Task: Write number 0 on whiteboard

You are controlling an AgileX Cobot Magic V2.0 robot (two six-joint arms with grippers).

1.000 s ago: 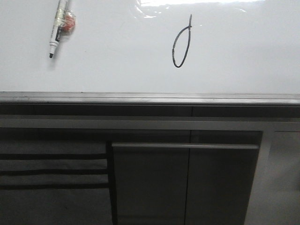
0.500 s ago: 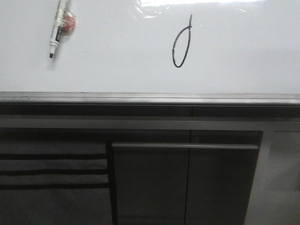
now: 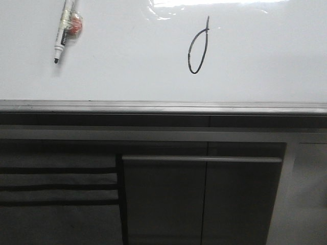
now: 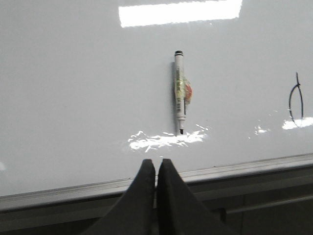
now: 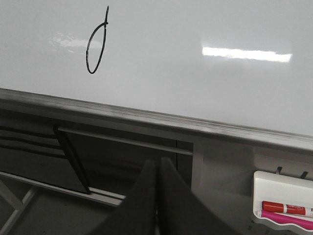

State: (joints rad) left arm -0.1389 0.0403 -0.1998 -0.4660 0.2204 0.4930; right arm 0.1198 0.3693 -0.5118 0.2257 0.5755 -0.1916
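A: Where is the number 0 (image 3: 198, 51) right now?

B: It is a thin black hand-drawn loop, narrow and slanted, with a short tail rising from its top. It sits on the large glossy white whiteboard (image 3: 127, 71), right of the board's middle in the front view and a little above the board's grey metal lower edge (image 3: 163, 106). Nothing covers it.

A: What else lies on the board?

B: A white marker pen with a black tip (image 3: 63, 31) is at the upper left in the front view, well apart from the loop, tip pointing down. A small orange and clear piece (image 3: 75, 25) sits against its barrel; I cannot tell what it is. Bright glare patches (image 3: 204, 4) streak the top of the board.

A: And below the board?

B: Dark grey panelled cabinet fronts (image 3: 204, 199), with dark horizontal slots (image 3: 59, 186) to the left.

A: How do the grippers stand?

B: The left gripper (image 4: 156, 171) has its two black fingers pressed together with nothing between them, in front of the board's lower edge and below the pen. The right gripper (image 5: 157, 171) is likewise closed and empty, in front of the cabinets. Near it a white tray (image 5: 283, 188) on the wall holds a red marker (image 5: 286, 208) and a pink one (image 5: 283, 218).
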